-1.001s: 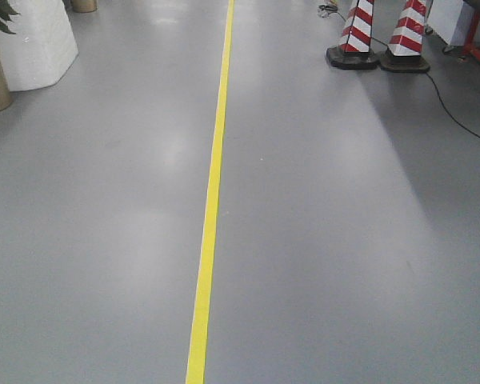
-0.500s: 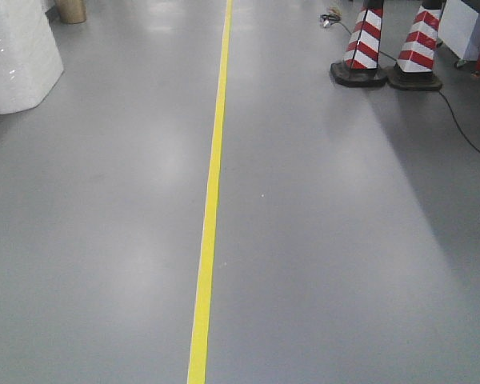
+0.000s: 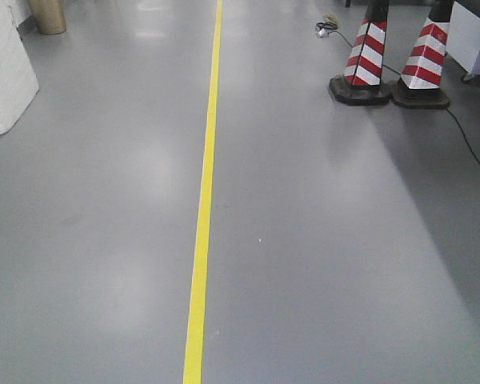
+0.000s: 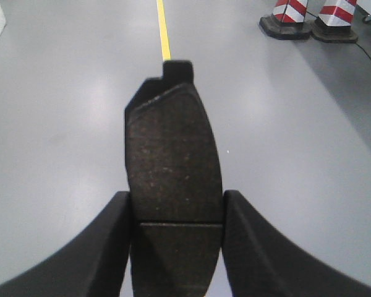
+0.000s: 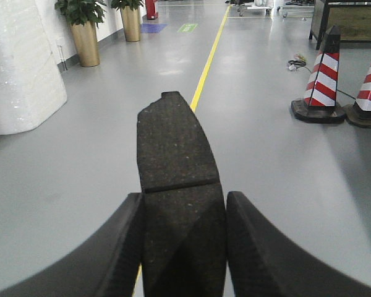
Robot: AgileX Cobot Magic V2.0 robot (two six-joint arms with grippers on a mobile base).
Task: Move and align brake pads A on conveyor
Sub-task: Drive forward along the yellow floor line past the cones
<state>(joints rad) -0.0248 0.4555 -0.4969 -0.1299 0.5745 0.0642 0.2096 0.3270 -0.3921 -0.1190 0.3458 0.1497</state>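
Left gripper [image 4: 176,207]: one brake pad [image 4: 173,154] sits between its fingers, jutting straight ahead. Past the pad's tip the floor tape line [image 4: 164,31] runs on forward, with two traffic cones [image 4: 287,25] far ahead to the right. Right gripper [image 5: 182,207]: another brake pad [image 5: 176,148] sits between its fingers, with the line ahead, cones ahead-right, a wrapped column [image 5: 21,68] ahead-left and potted plants [image 5: 83,31] beyond it.

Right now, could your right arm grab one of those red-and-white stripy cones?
Probably not. The right claw is full, shut on a dark grey curved brake pad, and the red-and-white striped cones stand well ahead across open grey floor, seemingly beyond the arm's reach.
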